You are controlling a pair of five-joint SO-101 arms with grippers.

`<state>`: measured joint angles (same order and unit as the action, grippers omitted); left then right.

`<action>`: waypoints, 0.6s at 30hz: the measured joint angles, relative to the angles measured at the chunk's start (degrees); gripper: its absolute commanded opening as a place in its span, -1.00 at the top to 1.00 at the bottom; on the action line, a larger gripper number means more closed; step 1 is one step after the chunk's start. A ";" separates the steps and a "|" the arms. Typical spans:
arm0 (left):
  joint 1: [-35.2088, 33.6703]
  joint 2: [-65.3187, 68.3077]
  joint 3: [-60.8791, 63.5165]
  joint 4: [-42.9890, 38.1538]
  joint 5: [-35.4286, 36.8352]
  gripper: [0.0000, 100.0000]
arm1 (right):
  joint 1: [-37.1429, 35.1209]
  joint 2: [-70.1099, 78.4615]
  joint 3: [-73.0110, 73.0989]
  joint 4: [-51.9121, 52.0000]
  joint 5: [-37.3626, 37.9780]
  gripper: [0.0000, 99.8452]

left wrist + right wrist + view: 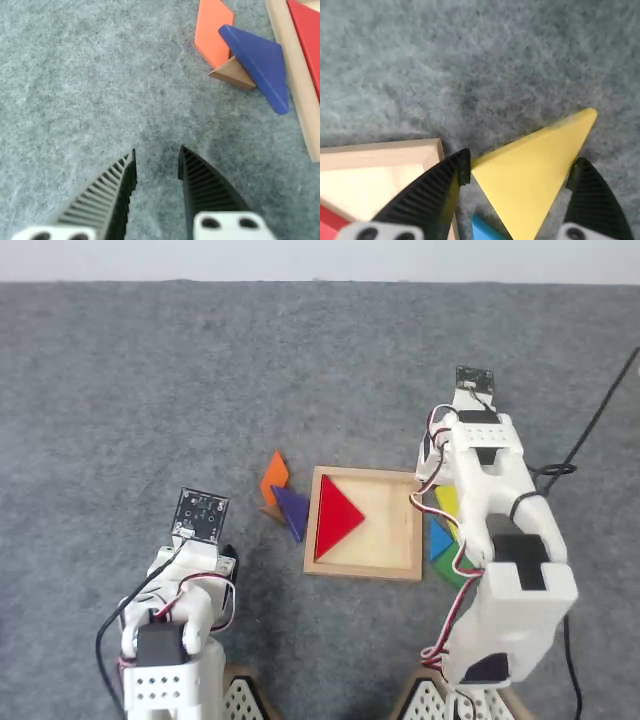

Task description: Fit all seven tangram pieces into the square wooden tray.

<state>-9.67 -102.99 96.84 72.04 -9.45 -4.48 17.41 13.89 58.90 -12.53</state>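
Left claw [157, 162] hangs low over the grey tabletop [75, 75], fingers parted a little, gripping nothing, open room around it. Beyond, the orange parallelogram [212, 30] and a dark blue triangle [260, 65] overlapping a small brown triangle [232, 75] cluster just beside the wooden tray [295, 85]. A red triangle [335, 515] lies inside. Opposite side: right arm stretched forward, right claw [520, 167] spread wide astride the yellow triangle [530, 185], by the tray's corner.

The table [150, 380] has a grey carpet-type top. A square wooden tray [365, 570] sits mid-table. An orange piece [274, 477], a small brown piece [270, 510] and a dark blue triangle [293, 510] are bunched at one side. A yellow triangle [447, 502], a blue piece [438, 540] and a green piece [452, 570] are at the opposite side.
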 measured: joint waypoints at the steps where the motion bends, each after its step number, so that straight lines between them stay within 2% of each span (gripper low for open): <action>1: 0.00 0.00 0.00 0.00 0.00 0.73 | -0.09 0.79 -0.44 0.00 0.00 0.37; 18: 0.00 0.00 0.00 0.00 0.00 0.73 | -0.18 3.43 -2.29 5.89 0.00 0.39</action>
<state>-9.67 -102.99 96.84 72.04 -9.45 -4.66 20.84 11.60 64.79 -12.53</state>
